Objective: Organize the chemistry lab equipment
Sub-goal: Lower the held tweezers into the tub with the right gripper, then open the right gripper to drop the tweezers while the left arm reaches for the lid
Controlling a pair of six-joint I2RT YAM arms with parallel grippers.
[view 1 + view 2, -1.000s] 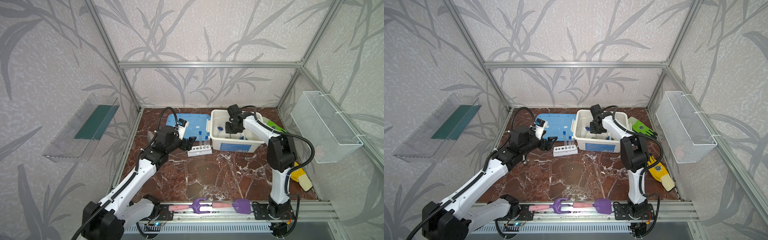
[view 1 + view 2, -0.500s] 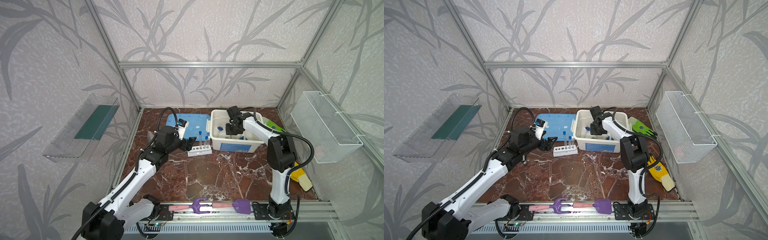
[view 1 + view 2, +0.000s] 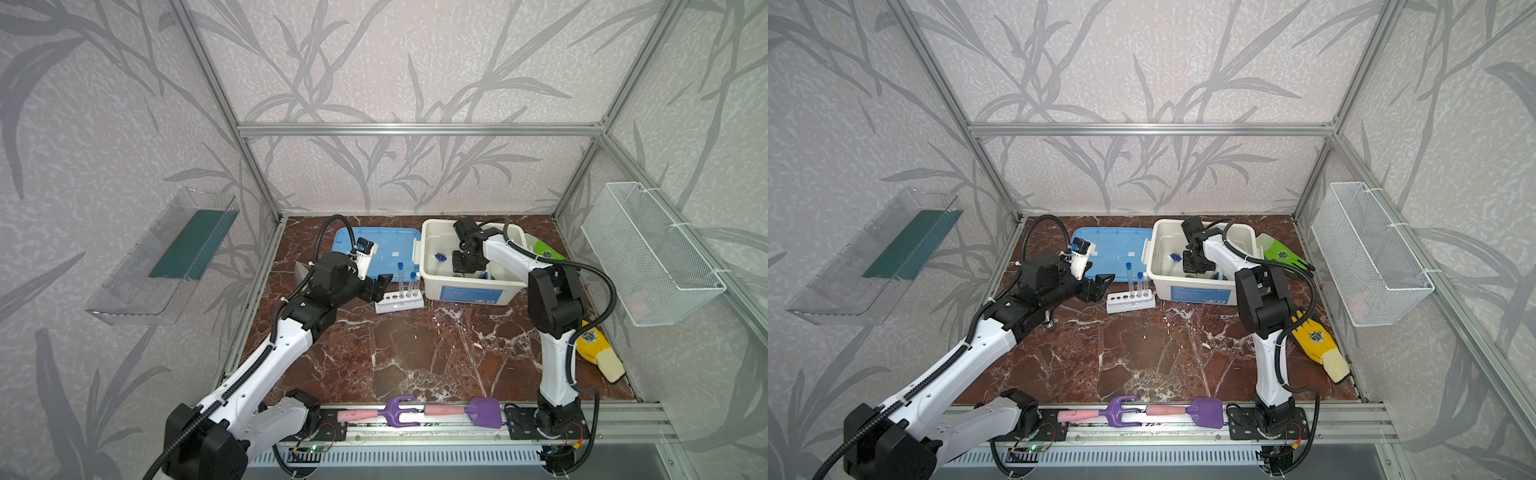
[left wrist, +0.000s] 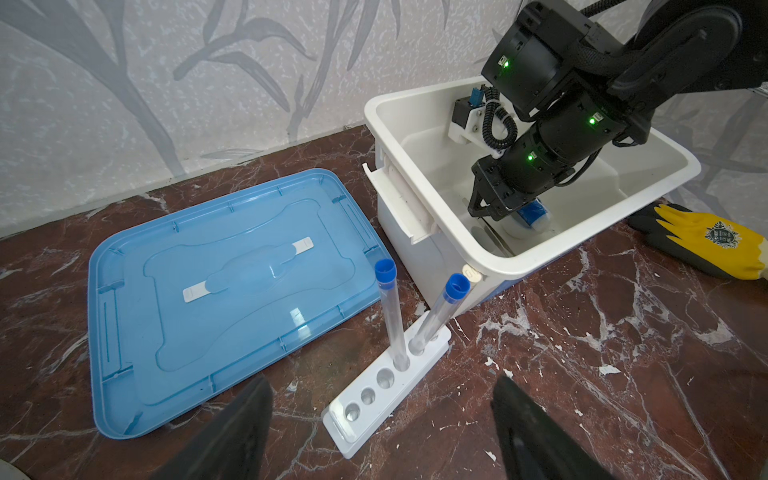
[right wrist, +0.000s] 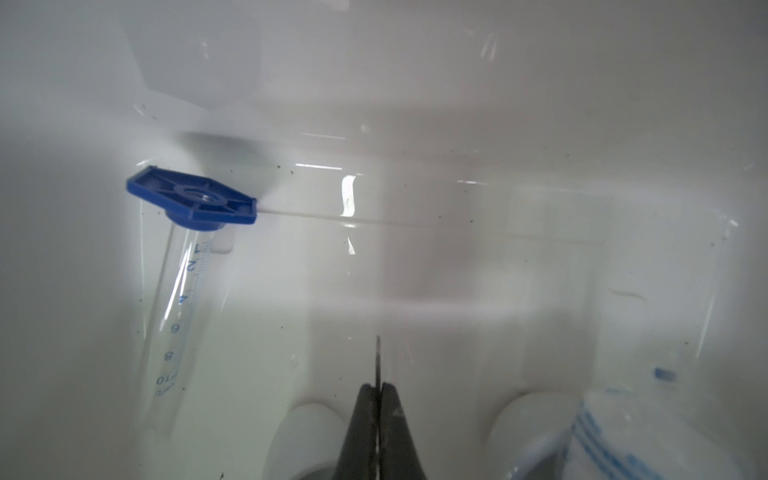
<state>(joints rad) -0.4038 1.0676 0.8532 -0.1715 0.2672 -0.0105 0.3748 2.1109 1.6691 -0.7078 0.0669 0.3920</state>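
Marble-look surface (image 3: pixel 415 353) in a leafy-wallpaper booth, w/ a white bin (image 3: pixel 428 274) at the back and its blue lid (image 4: pixel 208 299) lying flat next to it. We see the left tool (image 4: pixel 380 395) hanging well above the surface, fingers wide apart, nothing btwn them. The white rack (image 4: pixel 370 415) sits just ahead of it, near end lined up w/ the gap, not touching afaict. Two blue-capped test tubes (image 4: pixel 392 316) stand in the far holes, one leaning toward the bin.

Right tool (image 5: pixel 377 390) is down inside the bin, tips pressed together. There's a thin dark sliver btwn the tips, can't tell what. A clear graduated tube (image 5: pixel 183 299) w/ a blue hex foot (image 5: pixel 195 201) lies on the bin floor, apart from that tool. The blue-labelled bottle (image 5: pixel 623 440) is close on its other side.
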